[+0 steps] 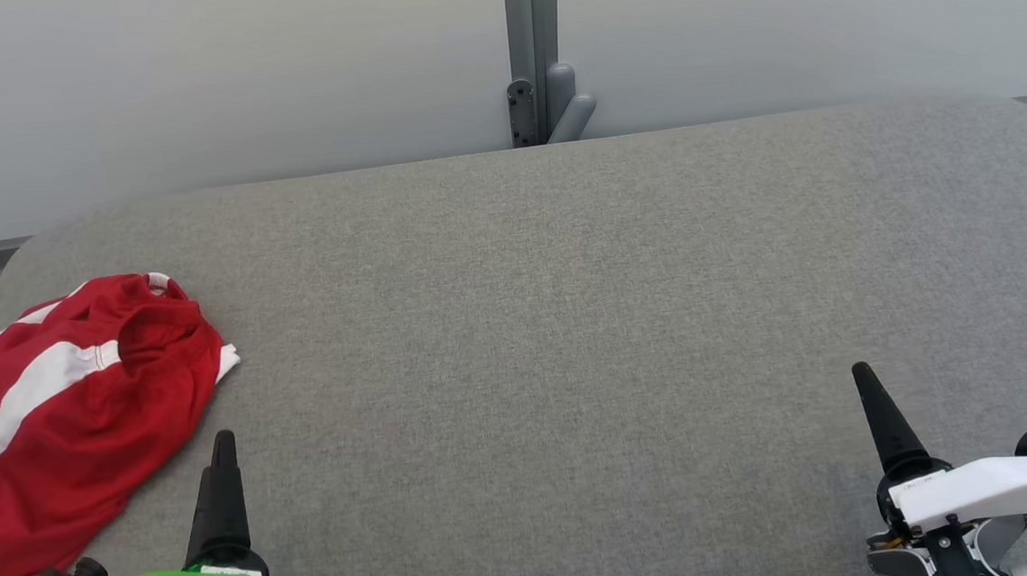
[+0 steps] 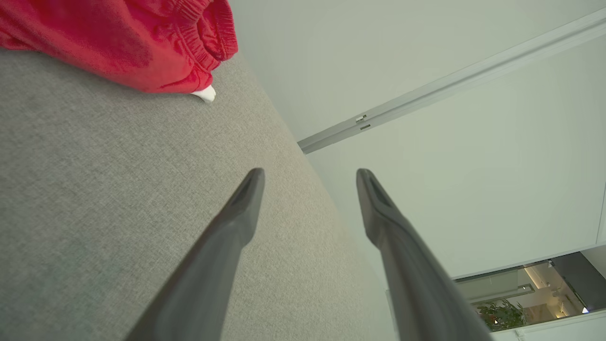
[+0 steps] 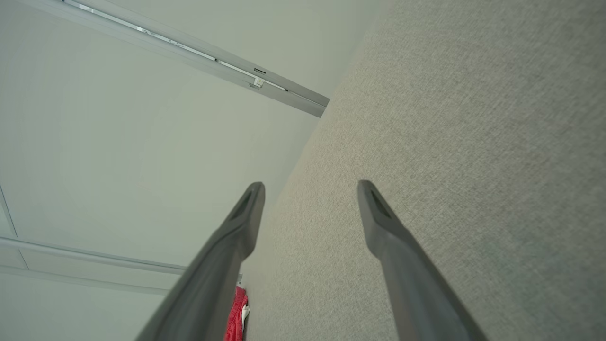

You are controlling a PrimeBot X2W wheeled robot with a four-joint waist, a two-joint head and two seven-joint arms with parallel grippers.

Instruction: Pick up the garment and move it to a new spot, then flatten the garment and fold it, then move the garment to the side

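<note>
The garment is red with white stripes and lies bunched at the left end of the grey padded table. Its elastic hem shows at the top left of the left wrist view as the garment, and a red sliver of the garment peeks beside a finger in the right wrist view. My left gripper stands just right of the cloth, apart from it, with its jaws open and nothing between them. My right gripper hovers over bare table at the lower right, open and empty.
A grey post with a bracket stands behind the table's far edge against a pale wall. The table's rounded corners and far edge border the grey surface.
</note>
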